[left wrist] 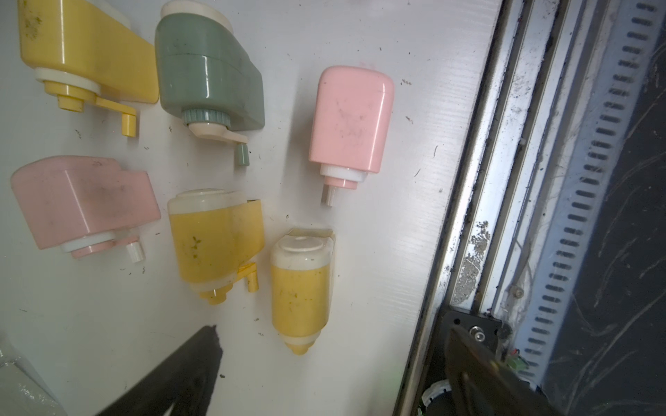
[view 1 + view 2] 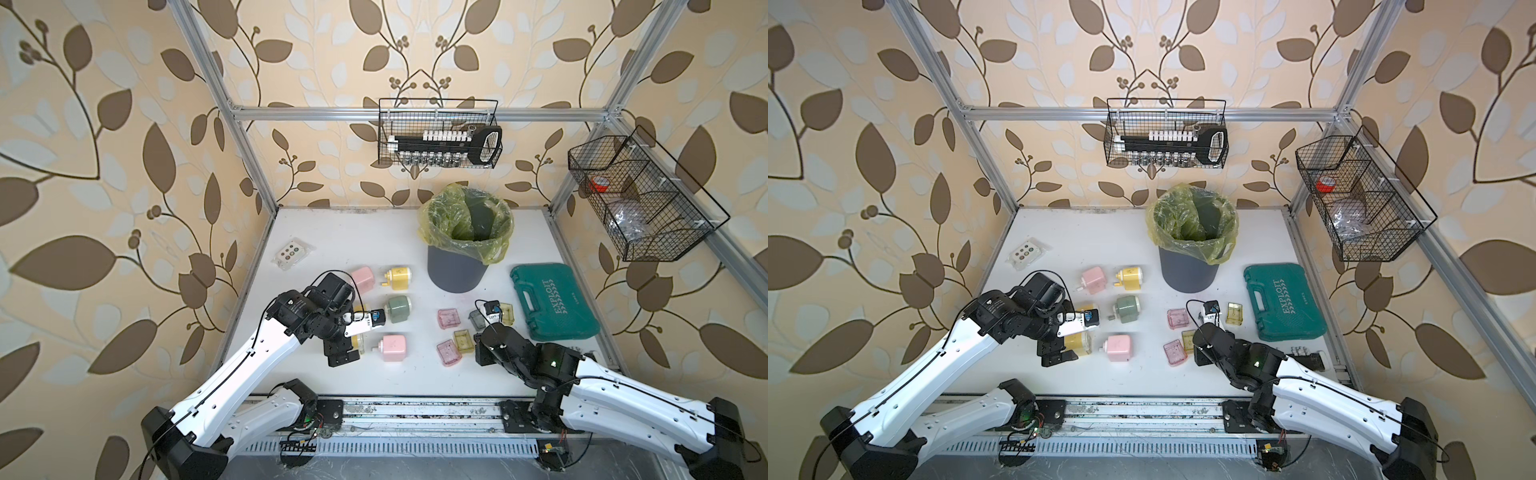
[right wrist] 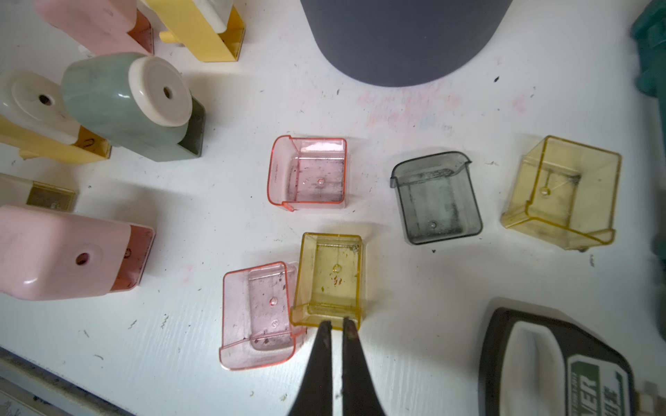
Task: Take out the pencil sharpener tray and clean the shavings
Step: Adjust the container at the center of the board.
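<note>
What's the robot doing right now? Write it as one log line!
left gripper: open over sharpeners | right gripper: shut at yellow tray's rim | trays out: five

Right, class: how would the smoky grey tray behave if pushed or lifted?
Probably light: the grey tray has thin, see-through walls and looks nearly empty. Pushed, it would likely slide rather than tip, sitting low and flat on the smooth white table. Its glossy walls may be slippery to pinch.
</note>
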Controlling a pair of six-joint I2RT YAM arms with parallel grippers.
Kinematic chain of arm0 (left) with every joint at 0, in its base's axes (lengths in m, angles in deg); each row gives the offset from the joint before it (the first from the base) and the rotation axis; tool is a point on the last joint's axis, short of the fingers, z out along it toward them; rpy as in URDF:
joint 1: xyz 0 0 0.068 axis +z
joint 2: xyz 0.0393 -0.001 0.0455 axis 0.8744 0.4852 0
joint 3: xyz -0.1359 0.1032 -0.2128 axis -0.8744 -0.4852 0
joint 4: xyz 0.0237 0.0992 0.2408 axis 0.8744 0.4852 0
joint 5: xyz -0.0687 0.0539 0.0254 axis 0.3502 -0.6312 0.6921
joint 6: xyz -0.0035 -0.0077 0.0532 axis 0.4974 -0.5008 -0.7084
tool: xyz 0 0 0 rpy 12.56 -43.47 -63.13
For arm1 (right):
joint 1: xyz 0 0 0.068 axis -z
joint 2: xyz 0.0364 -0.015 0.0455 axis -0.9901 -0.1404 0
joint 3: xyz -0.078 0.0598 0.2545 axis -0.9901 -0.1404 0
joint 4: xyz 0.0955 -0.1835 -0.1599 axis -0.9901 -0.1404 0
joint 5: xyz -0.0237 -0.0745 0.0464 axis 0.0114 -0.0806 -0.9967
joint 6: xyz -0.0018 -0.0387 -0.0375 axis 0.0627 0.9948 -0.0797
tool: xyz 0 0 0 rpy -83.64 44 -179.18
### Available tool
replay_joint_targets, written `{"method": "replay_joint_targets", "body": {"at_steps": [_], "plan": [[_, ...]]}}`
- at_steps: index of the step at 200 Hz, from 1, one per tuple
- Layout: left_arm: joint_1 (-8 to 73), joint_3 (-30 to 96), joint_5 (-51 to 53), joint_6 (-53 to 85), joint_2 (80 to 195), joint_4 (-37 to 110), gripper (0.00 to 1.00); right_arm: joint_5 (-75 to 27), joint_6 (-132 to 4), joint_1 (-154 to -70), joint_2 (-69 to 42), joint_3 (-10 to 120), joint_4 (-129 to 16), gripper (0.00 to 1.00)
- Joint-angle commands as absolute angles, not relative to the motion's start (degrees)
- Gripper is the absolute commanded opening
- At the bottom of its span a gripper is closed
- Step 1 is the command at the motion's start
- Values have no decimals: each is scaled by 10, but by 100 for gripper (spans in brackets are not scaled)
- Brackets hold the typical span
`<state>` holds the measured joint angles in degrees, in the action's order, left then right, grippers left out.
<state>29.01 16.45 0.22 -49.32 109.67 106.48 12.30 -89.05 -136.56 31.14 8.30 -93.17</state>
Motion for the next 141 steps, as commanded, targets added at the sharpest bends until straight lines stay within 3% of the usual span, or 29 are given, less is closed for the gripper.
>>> {"method": "replay_joint_targets", "body": {"at_steps": [1, 84, 141], "plan": [[284, 159, -11, -503, 1096, 1084, 98, 131, -874, -1352, 313, 117, -959, 10], [335, 111, -17, -573, 1114, 1016, 99, 69, -784, -1342, 345, 93, -870, 46], [345, 91, -17, -595, 1181, 965, 94, 59, -755, -1330, 371, 94, -885, 54]]}}
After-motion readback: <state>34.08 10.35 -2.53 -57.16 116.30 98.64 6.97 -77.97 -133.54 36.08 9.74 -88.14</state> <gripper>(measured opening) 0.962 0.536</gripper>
